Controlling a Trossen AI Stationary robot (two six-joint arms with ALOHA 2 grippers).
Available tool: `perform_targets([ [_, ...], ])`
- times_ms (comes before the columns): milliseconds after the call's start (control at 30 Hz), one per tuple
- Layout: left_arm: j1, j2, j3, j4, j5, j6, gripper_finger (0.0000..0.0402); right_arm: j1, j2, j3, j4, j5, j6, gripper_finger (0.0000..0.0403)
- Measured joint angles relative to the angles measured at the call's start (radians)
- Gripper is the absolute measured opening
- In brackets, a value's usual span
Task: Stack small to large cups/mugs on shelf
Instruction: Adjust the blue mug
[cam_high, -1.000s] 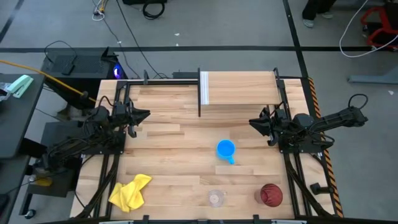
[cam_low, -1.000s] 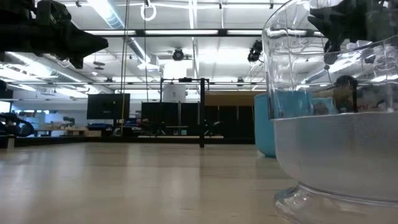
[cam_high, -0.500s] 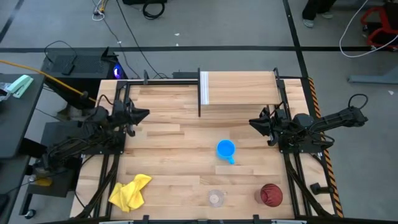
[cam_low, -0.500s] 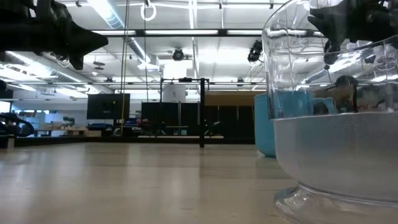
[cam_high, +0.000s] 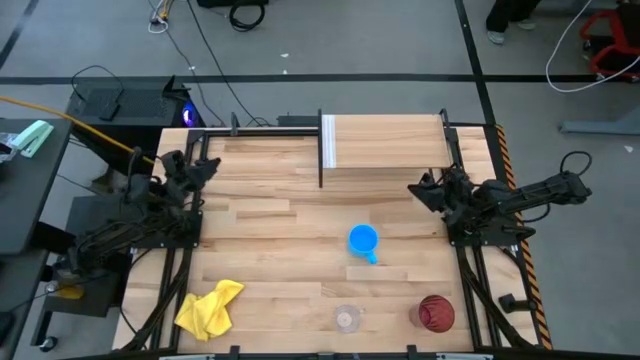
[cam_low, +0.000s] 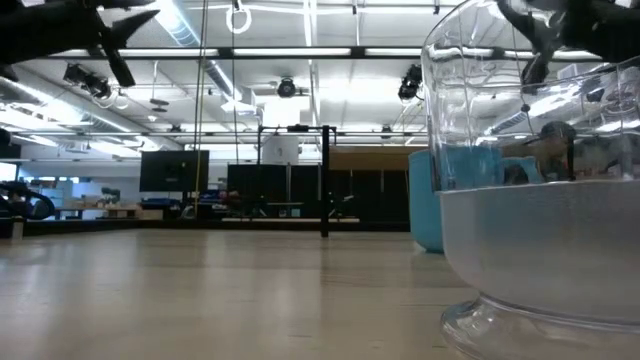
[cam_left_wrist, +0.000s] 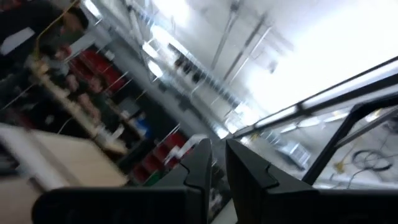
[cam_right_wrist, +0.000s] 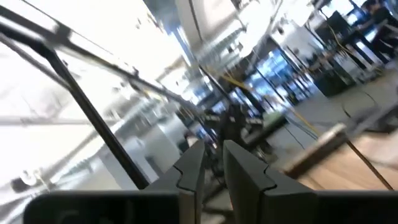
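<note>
The small clear cup (cam_high: 347, 318) stands upright near the table's front edge and fills the right of the low view (cam_low: 530, 200). The blue mug (cam_high: 363, 240) stands upright mid-table, its handle toward the near edge. The dark red tumbler (cam_high: 436, 313) stands at the front right. The shelf (cam_high: 385, 142), with its white end panel, sits at the far edge. My left gripper (cam_high: 208, 165) hovers at the table's left edge and my right gripper (cam_high: 415, 188) at the right edge. Both are slightly open and empty, tipped upward, far from the cups.
A crumpled yellow cloth (cam_high: 210, 308) lies at the front left corner. Black metal uprights (cam_high: 320, 150) stand at the shelf's ends. Bare plank tabletop (cam_high: 280, 230) stretches between the two arms and the cups.
My left gripper has risen, tipped its fingers upward and rolled about its own axis, drawing back toward the table's left edge in the high view. My right gripper has tipped up and rolled a little. The cups have kept their places.
</note>
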Motion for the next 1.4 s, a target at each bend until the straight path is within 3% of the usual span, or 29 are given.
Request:
perform_targets([
  [300,-0.001,0.000,0.000,0.093,-0.063,-0.049,0.0055,0.000,0.000,0.000,0.210,0.000,0.070,0.0066],
  [500,-0.031,0.000,0.000,0.212,-0.041,-0.114,0.0048,0.000,0.000,0.026,0.318,-0.006,0.131,0.0066],
  [733,-0.098,0.009,0.060,0.299,-0.041,0.001,0.0052,0.000,0.024,0.215,0.274,-0.248,-0.040,0.0066],
  [833,-0.122,0.051,0.122,0.296,-0.020,0.068,0.0051,0.000,0.039,0.321,0.112,-0.288,-0.107,0.0066],
  [1000,-0.157,0.193,0.254,0.204,0.113,0.171,0.0052,0.000,0.074,0.530,-0.429,-0.251,-0.096,0.0066],
  [1167,-0.188,0.360,0.418,-0.236,0.157,0.246,0.0052,0.000,0.157,0.747,-0.972,-0.152,0.086,0.0066],
  [1300,-0.210,0.508,0.558,-0.656,0.138,0.279,0.0052,0.000,0.250,0.893,-1.337,-0.126,0.252,0.0066],
  [1400,-0.239,0.620,0.634,-0.837,0.096,0.279,0.0052,0.000,0.334,0.974,-1.563,-0.123,0.343,0.0066],
])
